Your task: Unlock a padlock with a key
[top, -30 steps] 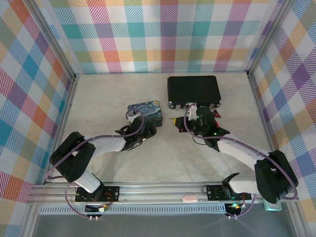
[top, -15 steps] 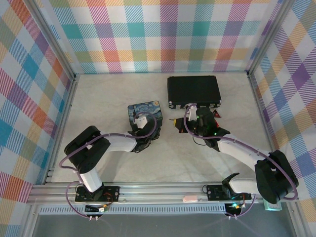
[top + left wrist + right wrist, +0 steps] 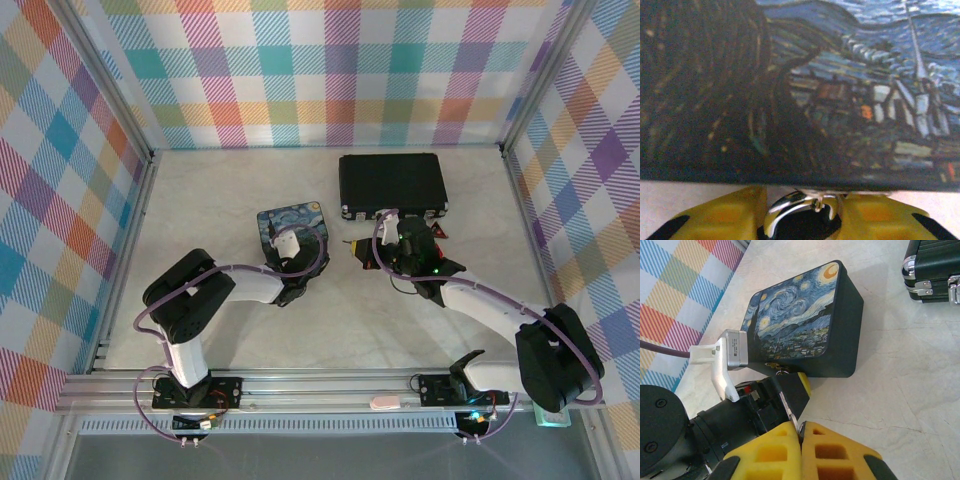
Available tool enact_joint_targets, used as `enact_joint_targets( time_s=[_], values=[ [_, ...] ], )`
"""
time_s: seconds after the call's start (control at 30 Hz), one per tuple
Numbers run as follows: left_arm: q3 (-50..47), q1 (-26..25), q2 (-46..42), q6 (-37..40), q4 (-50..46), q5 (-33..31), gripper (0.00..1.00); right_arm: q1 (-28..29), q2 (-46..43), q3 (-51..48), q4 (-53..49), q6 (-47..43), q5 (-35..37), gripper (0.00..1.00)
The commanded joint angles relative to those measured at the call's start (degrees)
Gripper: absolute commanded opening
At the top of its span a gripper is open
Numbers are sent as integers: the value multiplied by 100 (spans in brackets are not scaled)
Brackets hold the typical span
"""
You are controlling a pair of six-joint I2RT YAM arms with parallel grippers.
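While left gripper (image 3: 803, 220) clamps padlock (image 3: 784, 209) against tin (image 3: 790, 90), right gripper (image 3: 801, 434) pinches key (image 3: 790, 413)

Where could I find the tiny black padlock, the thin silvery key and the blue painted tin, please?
tiny black padlock (image 3: 785, 209): left wrist view, on its silvery shackle.
thin silvery key (image 3: 791, 416): right wrist view, on its blade.
blue painted tin (image 3: 795, 315): right wrist view, on its lid.

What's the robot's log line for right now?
left fingers: shut on padlock beside Starry Night tin | right fingers: shut on key | key not inserted
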Motion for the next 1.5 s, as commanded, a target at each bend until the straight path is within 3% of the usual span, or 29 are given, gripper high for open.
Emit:
enact_joint_targets(
  time_s=[0.0,0.27,0.4,0.67,0.87,0.93,1.13,1.27,1.37,1.47],
  values=[
    [-76,47,124,19,293,136,30,40,62,-23,170,88,-93,0],
    [-377,285,-111,-51,665,697,15,42,139,-64,174,221,-137,0],
    [-488,439,-451,-232,630,1108,0,40,206,-62,177,280,-161,0],
    [-539,776,-866,-889,386,1997,0,40,593,-183,674,668,-532,0],
    [-462,832,-1054,-821,-212,2057,0,40,755,-247,880,793,-647,0],
    [-420,833,-1051,-543,-438,2000,5,42,769,-241,867,769,-652,0],
    [-424,832,-1266,329,-1101,1616,35,40,778,-122,699,642,-684,0],
    [-622,834,-1486,708,-937,1499,53,40,804,-134,766,691,-660,0],
    [-687,832,-1479,901,-771,1495,61,41,846,-140,838,744,-710,0],
    [-761,832,-1406,1049,-598,1529,61,40,828,-149,822,752,-711,0]
  ],
)
